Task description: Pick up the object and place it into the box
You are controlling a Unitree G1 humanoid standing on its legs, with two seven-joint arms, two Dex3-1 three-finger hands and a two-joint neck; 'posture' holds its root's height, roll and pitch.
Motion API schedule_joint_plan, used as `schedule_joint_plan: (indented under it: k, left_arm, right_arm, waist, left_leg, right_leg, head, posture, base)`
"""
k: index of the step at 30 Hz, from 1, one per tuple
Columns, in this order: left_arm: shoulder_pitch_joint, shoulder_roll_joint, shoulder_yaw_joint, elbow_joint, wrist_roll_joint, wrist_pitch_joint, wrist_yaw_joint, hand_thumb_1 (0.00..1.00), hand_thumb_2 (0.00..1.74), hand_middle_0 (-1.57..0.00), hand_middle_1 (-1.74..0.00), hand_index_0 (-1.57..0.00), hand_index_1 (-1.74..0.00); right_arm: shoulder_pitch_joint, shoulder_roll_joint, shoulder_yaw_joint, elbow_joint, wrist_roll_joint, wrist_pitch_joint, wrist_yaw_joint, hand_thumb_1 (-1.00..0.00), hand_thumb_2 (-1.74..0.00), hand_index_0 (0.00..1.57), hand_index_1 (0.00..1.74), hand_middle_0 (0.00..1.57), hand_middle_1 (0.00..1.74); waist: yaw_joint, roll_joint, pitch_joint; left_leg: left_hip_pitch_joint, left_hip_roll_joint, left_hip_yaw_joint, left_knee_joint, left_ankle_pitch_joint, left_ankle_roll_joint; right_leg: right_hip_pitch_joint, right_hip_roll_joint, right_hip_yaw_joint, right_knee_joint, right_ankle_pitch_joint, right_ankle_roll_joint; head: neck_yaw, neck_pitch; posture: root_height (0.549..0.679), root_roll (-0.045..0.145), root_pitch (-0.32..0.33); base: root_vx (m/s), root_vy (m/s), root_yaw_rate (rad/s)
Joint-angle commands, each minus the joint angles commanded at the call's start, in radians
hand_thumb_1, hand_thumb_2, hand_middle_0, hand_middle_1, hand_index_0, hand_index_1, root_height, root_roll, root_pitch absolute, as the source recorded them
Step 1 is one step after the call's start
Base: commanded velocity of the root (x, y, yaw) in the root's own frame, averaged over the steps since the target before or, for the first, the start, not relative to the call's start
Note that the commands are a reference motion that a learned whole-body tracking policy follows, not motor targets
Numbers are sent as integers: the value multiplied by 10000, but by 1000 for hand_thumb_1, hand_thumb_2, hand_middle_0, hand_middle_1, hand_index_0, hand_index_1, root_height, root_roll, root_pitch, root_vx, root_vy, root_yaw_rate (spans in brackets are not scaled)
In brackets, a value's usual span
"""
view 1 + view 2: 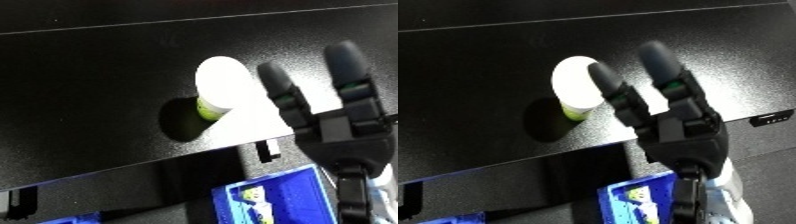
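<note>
Table: black, matte, taking up most of both views, catching bright glare near the middle.
Right hand: reaching over the table from the lower right, fingers straight and spread apart, holding nothing, staying just to the right of the object.
Bin: blue, showing below the table's near edge, at the bottom of the view.
Object: standing on the table near the middle, white top, green lower part, casting a dark shadow to its left.

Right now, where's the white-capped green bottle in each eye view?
Left eye view: white-capped green bottle sits just right of centre, left of the right robot hand, fingers straight.
Right eye view: it sits left of centre, partly behind that robot hand's fingers.
Shared landmark: the blue bin below the black table's front edge.
</note>
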Motion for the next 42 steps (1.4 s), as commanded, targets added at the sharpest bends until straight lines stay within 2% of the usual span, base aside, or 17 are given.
schedule_joint_plan:
  k: [3, 6, 8, 9, 10, 11, 12, 14, 15, 17, 18, 19, 21, 22, 28, 41, 42]
  left_arm:
    - [47, -57, -76, -106, -85, 52, 90, 0, 0, 0, 0, 0, 0]
    - [101, -103, -124, -244, -189, 125, 194, 0, 0, 0, 0, 0, 0]
    - [139, -136, -133, -328, -229, 152, 258, 0, 0, 0, 0, 0, 0]
    - [174, -168, -145, -404, -232, 155, 318, 0, 0, 0, 0, 0, 0]
    - [174, -168, -145, -404, -232, 155, 318, 0, 0, 0, 0, 0, 0]
    - [190, -185, -165, -442, -233, 151, 353, 0, 0, 0, 0, 0, 0]
    - [196, -213, -209, -495, -217, 137, 408, 0, 0, 0, 0, 0, 0]
    - [191, -223, -233, -515, -214, 133, 434, 0, 0, 0, 0, 0, 0]
    - [169, -243, -276, -545, -203, 141, 483, 0, 0, 0, 0, 0, 0]
    - [146, -251, -316, -567, -179, 155, 521, 0, 0, 0, 0, 0, 0]
    - [146, -251, -316, -567, -179, 155, 521, 0, 0, 0, 0, 0, 0]
    - [118, -255, -348, -577, -146, 165, 551, 0, 0, 0, 0, 0, 0]
    - [101, -254, -365, -577, -130, 169, 560, 0, 0, 0, 0, 0, 0]
    - [59, -249, -401, -558, -99, 176, 561, 0, 0, 0, 0, 0, 0]
    - [-73, -248, -565, -559, -19, 266, 605, 0, 0, 0, 0, 0, 0]
    - [-321, -306, -893, -672, 79, 542, 659, 0, 0, 0, 0, 0, 0]
    - [-330, -309, -914, -675, 80, 560, 659, 0, 0, 0, 0, 0, 0]
  right_arm:
    - [-103, -218, -274, 443, -1088, -954, -1188, 0, 0, 0, 0, 0, 0]
    - [-174, -624, -287, 781, -2478, -1221, -2571, 0, 0, 0, 0, 0, 0]
    - [-209, -881, -135, 873, -3458, -1026, -3516, 0, 0, 0, 0, 0, 0]
    - [-262, -1097, 59, 978, -4325, -752, -4348, 0, 0, 0, 0, 0, 0]
    - [-262, -1097, 59, 978, -4325, -752, -4348, 0, 0, 0, 0, 0, 0]
    - [-297, -1204, 175, 1056, -4702, -567, -4720, 0, 0, 0, 0, 0, 0]
    - [-399, -1371, 429, 1203, -5302, -148, -5355, 0, 0, 0, 0, 0, 0]
    - [-453, -1446, 555, 1272, -5542, 40, -5612, 0, 0, 0, 0, 0, 0]
    - [-602, -1583, 846, 1431, -6004, 472, -6098, 0, 0, 0, 0, 0, 0]
    - [-756, -1684, 1112, 1587, -6297, 845, -6419, 0, 0, 0, 0, 0, 0]
    - [-756, -1684, 1112, 1587, -6297, 845, -6419, 0, 0, 0, 0, 0, 0]
    - [-942, -1785, 1383, 1798, -6420, 1233, -6620, 0, 0, 0, 0, 0, 0]
    - [-1029, -1823, 1508, 1909, -6449, 1405, -6684, 0, 0, 0, 0, 0, 0]
    - [-1239, -1877, 1796, 2211, -6450, 1747, -6744, 0, 0, 0, 0, 0, 0]
    - [-1900, -1848, 2544, 2992, -6409, 2447, -6780, 0, 0, 0, 0, 0, 0]
    - [-3388, -1543, 3752, 4083, -5946, 3589, -6205, 0, 0, 0, 0, 0, 0]
    - [-3475, -1515, 3828, 4133, -5932, 3637, -6155, -50, -87, 79, 87, 79, 87]
  waist:
    - [-28, 35, 37]
    - [-73, 66, 100]
    - [-91, 70, 143]
    - [-82, 62, 184]
    - [-82, 62, 184]
    - [-70, 54, 201]
    - [-36, 42, 235]
    - [-19, 36, 249]
    - [23, 34, 278]
    - [72, 34, 303]
    - [72, 34, 303]
    - [127, 38, 332]
    - [155, 43, 344]
    - [219, 60, 362]
    - [417, 129, 385]
    - [760, 252, 373]
    - [780, 263, 370]
  left_leg:
    - [25, -1, 37, 21, -10, 15]
    - [50, 0, 75, 33, -5, 35]
    - [68, 1, 86, 17, 10, 51]
    - [86, -3, 79, -4, 28, 68]
    - [86, -3, 79, -4, 28, 68]
    - [95, -7, 72, -20, 39, 76]
    - [108, -20, 52, -50, 63, 87]
    - [112, -27, 42, -66, 76, 90]
    - [120, -43, 20, -94, 100, 98]
    - [116, -62, -5, -107, 115, 109]
    - [116, -62, -5, -107, 115, 109]
    - [97, -86, -36, -108, 126, 122]
    - [85, -100, -52, -106, 130, 126]
    - [67, -132, -86, -107, 136, 131]
    - [16, -225, -181, -65, 135, 140]
    - [-39, -367, -304, 6, 141, 158]
    - [-40, -374, -310, 5, 145, 156]
  right_leg:
    - [-9, 9, 32, 24, 5, -13]
    - [-33, 29, 90, 48, 7, -40]
    - [-40, 41, 123, 41, 10, -61]
    - [-37, 48, 144, 27, 13, -82]
    - [-37, 48, 144, 27, 13, -82]
    - [-32, 52, 150, 17, 15, -91]
    - [-22, 58, 160, -3, 19, -109]
    - [-19, 60, 162, -12, 21, -117]
    - [-15, 60, 161, -24, 20, -134]
    - [-21, 60, 156, -20, 14, -151]
    - [-21, 60, 156, -20, 14, -151]
    - [-34, 56, 146, -7, 7, -168]
    - [-40, 52, 138, -1, 3, -176]
    - [-40, 36, 115, 4, -6, -190]
    - [-50, -16, 54, 68, -43, -232]
    - [-80, -123, -30, 210, -92, -294]
    - [-81, -133, -32, 217, -95, -297]
  head:
    - [-84, 48]
    - [-153, 97]
    - [-176, 127]
    - [-152, 163]
    - [-152, 163]
    - [-125, 207]
    - [-82, 308]
    - [-53, 348]
    - [30, 402]
    - [120, 457]
    - [120, 457]
    - [232, 502]
    - [297, 506]
    - [470, 533]
    - [861, 519]
    - [1696, 435]
    - [1735, 401]
  posture:
    - [645, 44, -26]
    - [645, 45, -29]
    - [645, 46, -30]
    - [645, 46, -32]
    - [645, 46, -32]
    - [645, 45, -33]
    - [645, 45, -34]
    - [645, 45, -34]
    - [644, 45, -35]
    - [644, 45, -35]
    - [644, 45, -35]
    - [644, 44, -35]
    - [644, 44, -35]
    - [644, 45, -36]
    - [643, 47, -38]
    - [642, 51, -42]
    - [642, 52, -42]
  base:
    - [11, 27, -13]
    - [9, 31, -46]
    - [5, 21, -44]
    - [3, 5, -18]
    - [3, 5, -18]
    - [5, -1, -8]
    - [2, -7, 14]
    - [0, -7, 18]
    - [-1, -6, 32]
    - [-4, -6, 39]
    - [-5, -7, 43]
    - [-10, -12, 51]
    - [-11, -13, 53]
    - [-9, -11, 69]
    - [0, -2, 67]
    - [13, 7, 60]
    - [21, 17, 55]
